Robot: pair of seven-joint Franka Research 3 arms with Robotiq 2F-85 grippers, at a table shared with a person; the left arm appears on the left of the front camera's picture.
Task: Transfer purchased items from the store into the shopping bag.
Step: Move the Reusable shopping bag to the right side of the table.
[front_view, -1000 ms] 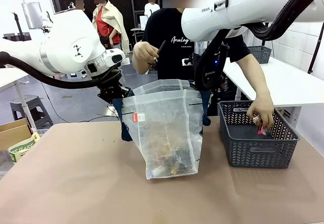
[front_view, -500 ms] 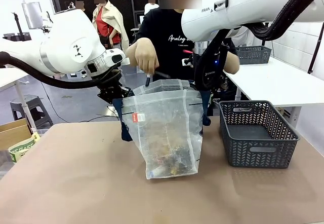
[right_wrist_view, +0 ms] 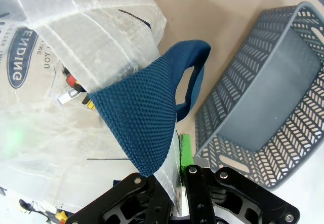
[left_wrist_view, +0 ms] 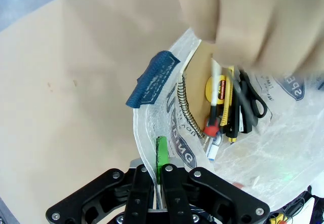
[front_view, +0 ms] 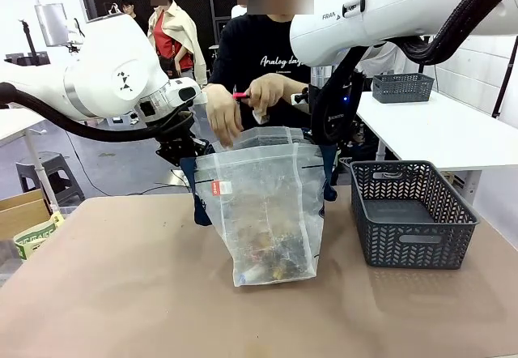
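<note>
Two black grippers with green pads pinch opposite rims of a tall translucent whitish plastic shopping bag (front_view: 263, 204) with navy lettering. It stands upright, mouth open, at the middle of the brown table (front_view: 121, 293). The left gripper (left_wrist_view: 158, 158) is clenched on the thin plastic edge at the bag's left side, near a navy woven handle (left_wrist_view: 152, 79). The right gripper (right_wrist_view: 177, 158) is clamped on the far right rim, with plastic passing between its fingers and a broad navy strap (right_wrist_view: 142, 112) beside them.

A heap of small goods (front_view: 271, 257), brownish, red and yellow, lies at the bottom of the bag. The left wrist view looks down on a brown spiral-bound notebook (left_wrist_view: 195, 97), a yellow tool (left_wrist_view: 217, 89), black scissors (left_wrist_view: 250, 100) and a red-tipped pen (left_wrist_view: 215, 117) inside.

One of the person's hands (front_view: 222, 115) hangs over the bag's mouth, fingers down. The other hand (front_view: 267, 92) holds a thin pink item (front_view: 240, 95) above it.

A dark grey rectangular plastic basket (front_view: 413, 236) with lattice sides stands on the table just right of the bag, apart from it.
</note>
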